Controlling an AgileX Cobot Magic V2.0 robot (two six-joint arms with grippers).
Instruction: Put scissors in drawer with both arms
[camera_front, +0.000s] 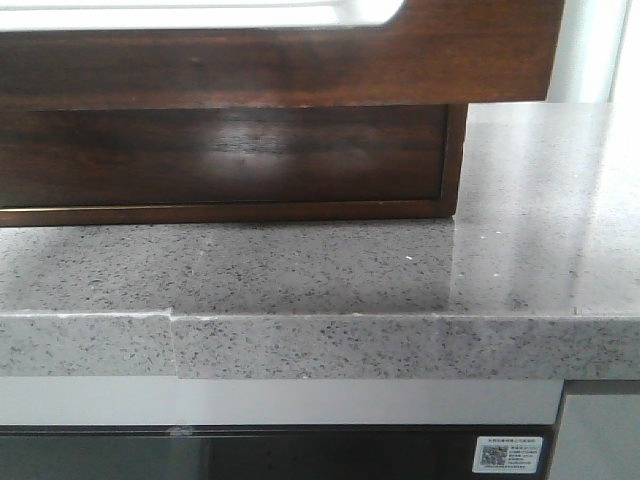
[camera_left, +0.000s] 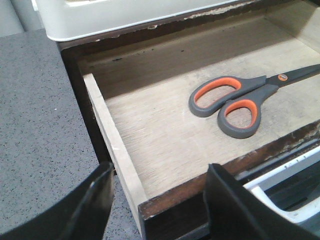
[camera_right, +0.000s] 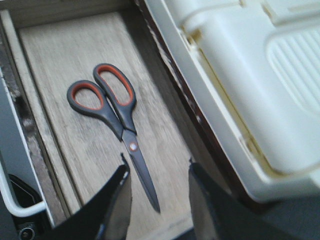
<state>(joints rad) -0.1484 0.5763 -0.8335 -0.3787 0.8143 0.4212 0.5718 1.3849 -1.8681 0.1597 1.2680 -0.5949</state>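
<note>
1. Two grippers hang over the open drawer (camera_left: 150, 145). The scissors (camera_right: 112, 117) lie flat on its wooden floor, touching no wall, so closing it looks like what remains.
2. Left gripper (camera_left: 157, 200): jaws spread, empty, straddling the drawer's front corner, nearer the front edge that a push would need.
3. Right gripper (camera_right: 157, 200): jaws apart, empty, above the blade tip; the scissors' long axis runs from it toward the orange-lined handles.
4. Front view shows only the drawer front and counter (camera_front: 320, 290); neither arm nor scissors appears there.
</note>
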